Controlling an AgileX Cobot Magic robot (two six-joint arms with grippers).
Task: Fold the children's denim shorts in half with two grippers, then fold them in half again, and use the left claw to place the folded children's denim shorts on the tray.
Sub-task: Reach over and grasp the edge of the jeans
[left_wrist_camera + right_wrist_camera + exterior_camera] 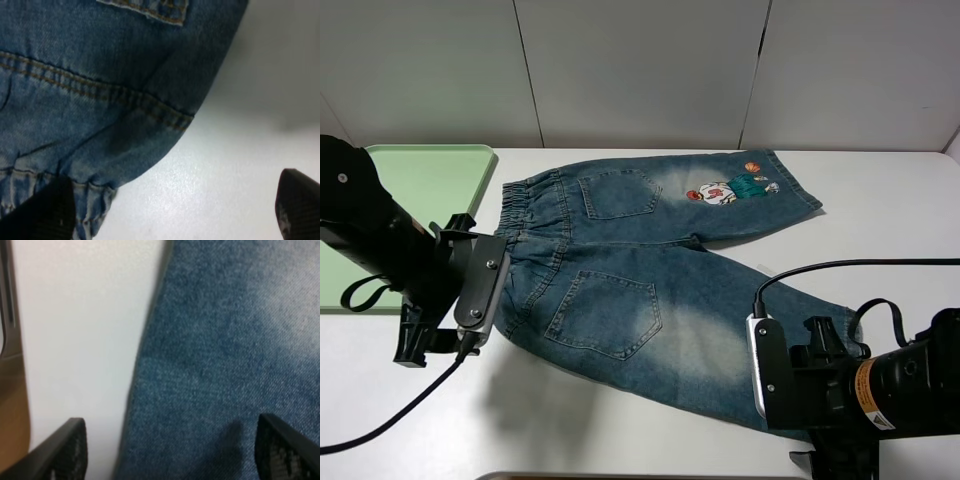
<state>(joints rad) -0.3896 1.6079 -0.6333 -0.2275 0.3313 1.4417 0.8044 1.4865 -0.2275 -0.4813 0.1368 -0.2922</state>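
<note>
The children's denim shorts [650,270] lie flat on the white table, with the gathered waistband to the left and the legs to the right. The cartoon patch [730,188] is on the far leg. My left gripper [445,340] is open at the near corner of the waistband. In the left wrist view [170,215] one fingertip [45,212] lies over the waistband edge [95,195] and the other over bare table. My right gripper [800,395] is open over the near leg's hem side. In the right wrist view [175,455] its fingers straddle the denim edge [210,365]. Both grippers are empty.
The pale-green tray [410,180] lies at the far left, partly behind my left arm. The table's front edge [12,390] runs close to my right gripper. White table [880,200] shows around the shorts, with a grey wall behind.
</note>
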